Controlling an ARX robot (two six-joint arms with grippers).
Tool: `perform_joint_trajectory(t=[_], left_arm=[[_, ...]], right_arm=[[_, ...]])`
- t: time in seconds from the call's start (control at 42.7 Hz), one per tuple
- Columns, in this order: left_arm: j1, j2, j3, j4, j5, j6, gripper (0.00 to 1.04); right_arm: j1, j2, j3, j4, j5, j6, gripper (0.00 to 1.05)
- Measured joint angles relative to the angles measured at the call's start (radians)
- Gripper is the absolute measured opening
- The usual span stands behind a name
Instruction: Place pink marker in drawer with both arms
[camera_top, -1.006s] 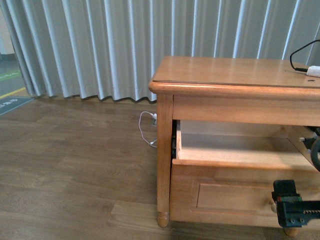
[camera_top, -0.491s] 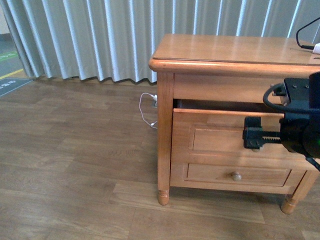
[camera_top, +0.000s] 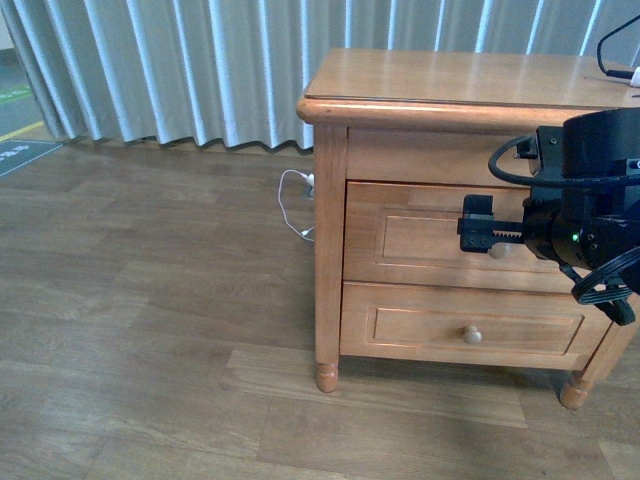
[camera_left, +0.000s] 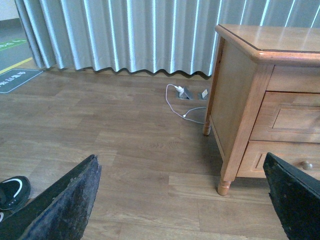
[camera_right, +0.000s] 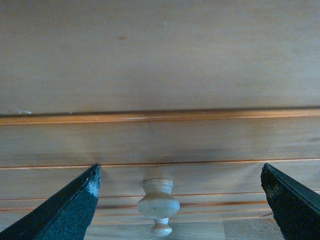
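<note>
- Front view: cabinet (camera_top: 470, 100) on the right, both drawer fronts flush. Drawer (camera_top: 425, 235) reads as shut. Right arm (camera_top: 585, 210) sits in front of its right half; right gripper (camera_top: 480, 228) is close to the panel, level with the knob, which is mostly hidden behind it. Lower drawer (camera_top: 465, 325) with its own knob is clear below. A white cable (camera_top: 292, 225) lies on the floor left of the cabinet.
- Left wrist view: left gripper (camera_left: 190, 200) has its 2 fingers (camera_left: 65, 200) spread wide, nothing between them. It is well left of the cabinet (camera_left: 240, 100), over bare floor. A shoe (camera_left: 12, 190) shows at the near left edge.
- Right wrist view: right gripper (camera_right: 177, 200) has its fingers (camera_right: 67, 205) spread wide. The pale knob (camera_right: 158, 204) lies between them, untouched.
- Marker: not visible in any view; cannot tell where it is.
- Handling, judged: the drawer is stiff wood, likely to slide easily. Grip it by the knob's narrow neck.
</note>
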Motion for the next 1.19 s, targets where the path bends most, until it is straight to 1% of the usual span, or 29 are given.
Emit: perform_joint_trajectory(t=[0.211, 0.374, 0.538, 0.632, 0.702, 0.796, 0.913, 0.959, 1.03, 1.123, 1.193], left_arm=[[0.000, 0.000, 0.000, 0.000, 0.000, 0.000, 0.98], [0.000, 0.000, 0.000, 0.000, 0.000, 0.000, 0.98], [0.000, 0.000, 0.000, 0.000, 0.000, 0.000, 0.98], [0.000, 0.000, 0.000, 0.000, 0.000, 0.000, 0.98], [0.000, 0.000, 0.000, 0.000, 0.000, 0.000, 0.98], [0.000, 0.000, 0.000, 0.000, 0.000, 0.000, 0.98], [0.000, 0.000, 0.000, 0.000, 0.000, 0.000, 0.98], [0.000, 0.000, 0.000, 0.000, 0.000, 0.000, 0.98], [0.000, 0.000, 0.000, 0.000, 0.000, 0.000, 0.98], [0.000, 0.000, 0.000, 0.000, 0.000, 0.000, 0.98], [0.000, 0.000, 0.000, 0.000, 0.000, 0.000, 0.98]], right_arm=[[-0.003, -0.014, -0.024, 0.013, -0.011, -0.006, 0.96], [-0.010, -0.130, -0.153, 0.037, -0.049, 0.018, 0.96], [-0.013, -0.356, -0.355, 0.039, -0.103, 0.052, 0.96], [-0.013, -0.584, -0.522, -0.022, -0.151, 0.081, 0.96], [-0.020, -0.748, -0.611, -0.091, -0.181, 0.092, 0.96], [-0.053, -1.030, -0.703, -0.241, -0.220, 0.101, 0.96], [-0.107, -1.332, -0.738, -0.448, -0.286, 0.121, 0.96], [-0.116, -1.439, -0.743, -0.528, -0.276, 0.117, 0.96], [-0.119, -1.498, -0.745, -0.547, -0.277, 0.112, 0.96], [-0.119, -1.503, -0.746, -0.546, -0.277, 0.109, 0.96], [-0.112, -1.504, -0.806, -0.408, -0.210, 0.051, 0.87]])
